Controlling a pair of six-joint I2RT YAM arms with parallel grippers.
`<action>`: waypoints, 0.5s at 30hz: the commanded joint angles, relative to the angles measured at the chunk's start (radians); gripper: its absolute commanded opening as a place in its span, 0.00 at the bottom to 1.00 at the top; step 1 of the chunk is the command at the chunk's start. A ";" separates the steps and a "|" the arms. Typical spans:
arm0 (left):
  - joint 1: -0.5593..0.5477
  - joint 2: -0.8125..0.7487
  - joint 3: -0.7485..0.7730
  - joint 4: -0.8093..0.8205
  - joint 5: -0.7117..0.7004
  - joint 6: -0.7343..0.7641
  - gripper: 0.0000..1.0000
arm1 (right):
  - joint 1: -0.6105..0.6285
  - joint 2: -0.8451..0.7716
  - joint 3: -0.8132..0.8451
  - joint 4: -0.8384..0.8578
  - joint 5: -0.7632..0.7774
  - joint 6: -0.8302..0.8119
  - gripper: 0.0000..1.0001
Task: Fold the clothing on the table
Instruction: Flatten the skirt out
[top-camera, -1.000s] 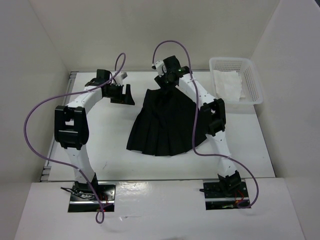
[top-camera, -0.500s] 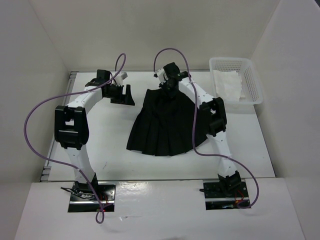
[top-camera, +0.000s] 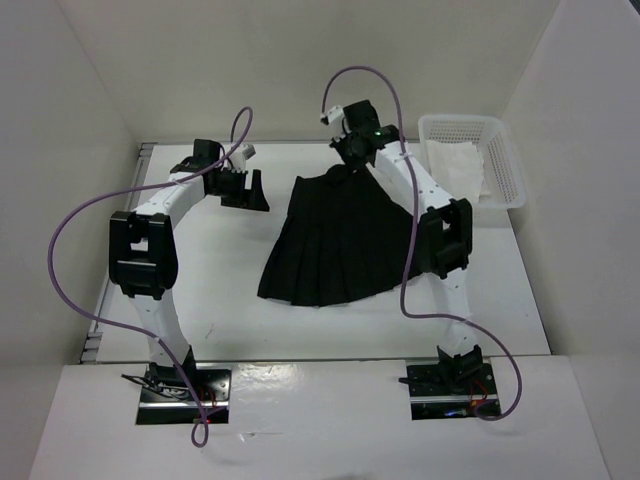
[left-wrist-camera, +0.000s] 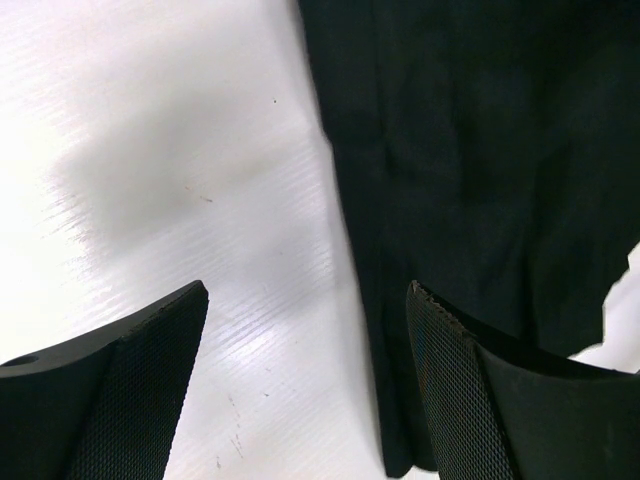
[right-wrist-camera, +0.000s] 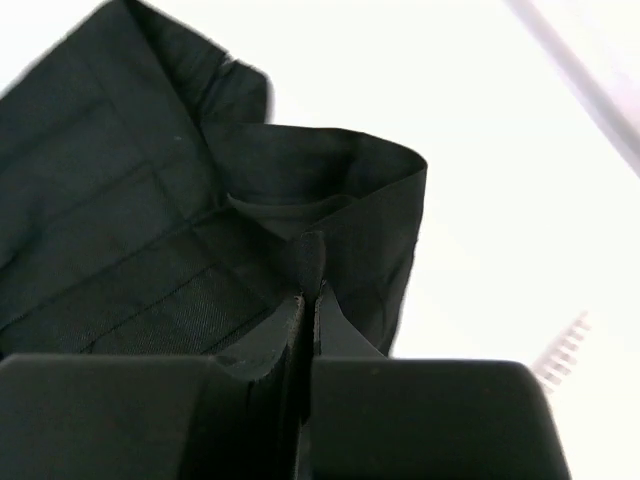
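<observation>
The clothing, a black pleated skirt (top-camera: 330, 245), lies on the white table (top-camera: 210, 280) with its hem toward the arms. My right gripper (top-camera: 343, 170) is at the waistband's far right end, shut on a pinched fold of it. In the right wrist view the gripper (right-wrist-camera: 308, 298) has its jaws pressed together on the black skirt (right-wrist-camera: 120, 200), and the waistband stands up in a loop. My left gripper (top-camera: 245, 190) hovers open just left of the waistband. In the left wrist view the gripper (left-wrist-camera: 306, 300) frames bare table (left-wrist-camera: 150, 150), with the skirt's (left-wrist-camera: 470, 150) edge by the right finger.
A white perforated basket (top-camera: 505, 160) holding a white cloth (top-camera: 455, 170) stands at the table's far right corner, close to the right arm. A grey rail (top-camera: 140, 160) runs along the left edge. White walls enclose the back and sides.
The right gripper has shut on the waistband and moved up and to the right with it. The skirt's top has shifted slightly right. The left arm has stayed still.
</observation>
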 joint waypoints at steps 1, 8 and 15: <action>-0.013 0.007 0.026 0.002 0.027 0.018 0.86 | -0.055 -0.135 0.027 0.073 0.051 0.035 0.00; -0.080 0.050 0.094 -0.008 0.027 0.018 0.86 | -0.087 -0.215 -0.154 0.159 0.125 0.045 0.00; -0.109 0.100 0.143 -0.018 0.027 0.018 0.86 | -0.109 -0.259 -0.342 0.225 0.210 0.035 0.00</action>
